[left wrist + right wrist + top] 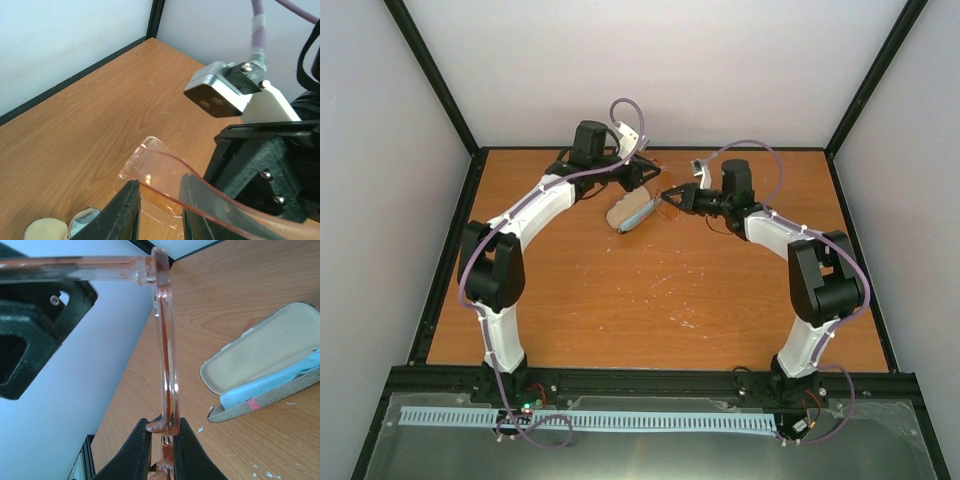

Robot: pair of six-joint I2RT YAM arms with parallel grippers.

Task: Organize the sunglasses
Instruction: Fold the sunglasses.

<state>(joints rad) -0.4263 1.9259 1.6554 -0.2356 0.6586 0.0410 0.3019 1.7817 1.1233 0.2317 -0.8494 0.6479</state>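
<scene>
The sunglasses (666, 204), with a thin frame and orange-tinted lenses, are held in the air at the back of the table between both grippers. My right gripper (162, 430) is shut on the frame's nose bridge; it also shows in the top view (672, 197). My left gripper (159, 192) is open, its fingers on either side of one temple, which crosses the gap and runs over the right finger; the lens (155, 172) lies just beyond. The brown striped case (630, 212) lies open below, with the light blue cloth (280, 382) inside.
The open case (255, 355) lies on the wooden table (650, 290) just near of the grippers; its edge shows in the left wrist view (45, 229). The right arm's wrist (260, 170) is close to my left fingers. Back wall and black frame rail (650, 149) stand behind.
</scene>
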